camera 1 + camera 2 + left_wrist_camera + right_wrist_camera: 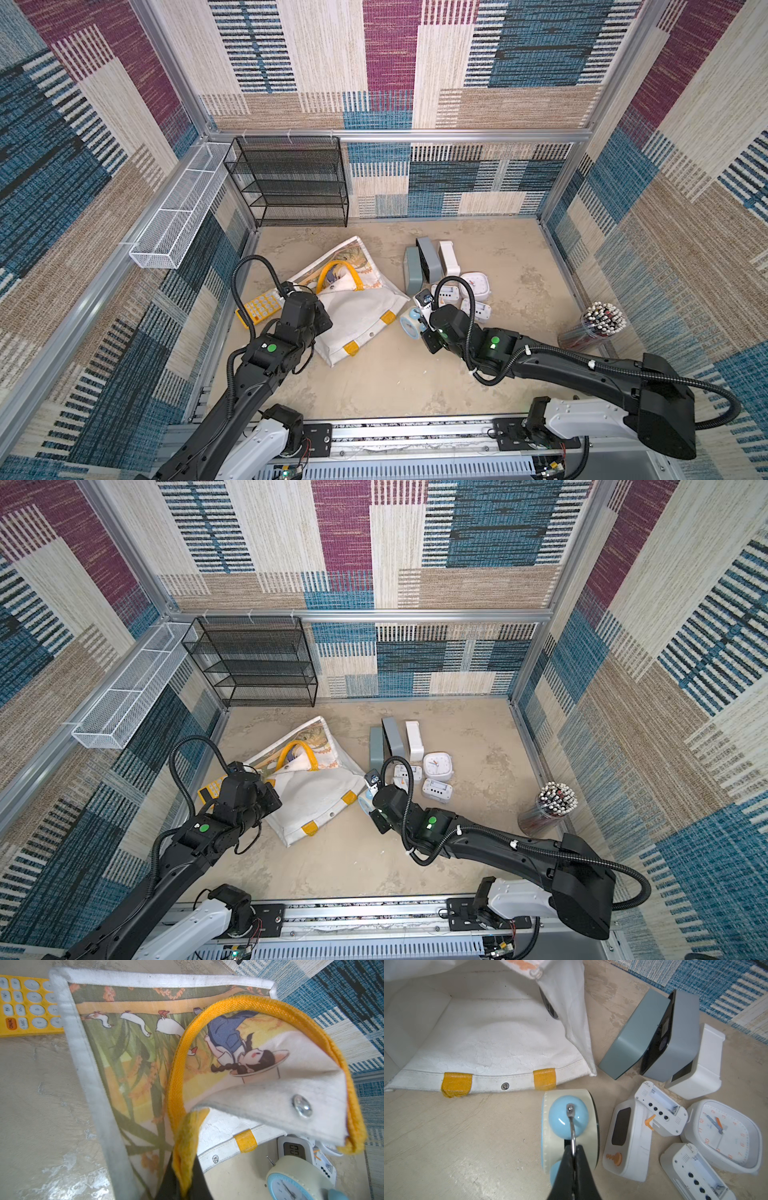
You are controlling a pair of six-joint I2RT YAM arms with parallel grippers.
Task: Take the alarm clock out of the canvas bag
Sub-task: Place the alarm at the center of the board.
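The alarm clock [588, 1105], a round cream drum with a pale blue face rim and two blue bells, was outside the canvas bag [357, 316]. It stood upright just beside the bag's lower rim, near the middle of the surface [374, 390]. Its bells were uppermost and lined up roughly square to that rim. Its face was turned toward the near left corner and its back toward the white clocks [724, 1134] crowded beside it. I could not tell whether its feet touched the surface.

The right gripper [573, 1150] was clenched on the thin metal loop between the bells. The left gripper [185, 1159] was clenched on a yellow strap [187, 1138] of the bag.

The bag lay on its side left of the middle, its mouth gaping toward the near right. Its lower rim ran slantwise, flat on the surface, and its printed side was raised above it. A yellow calculator [259, 309] lay by the left edge.
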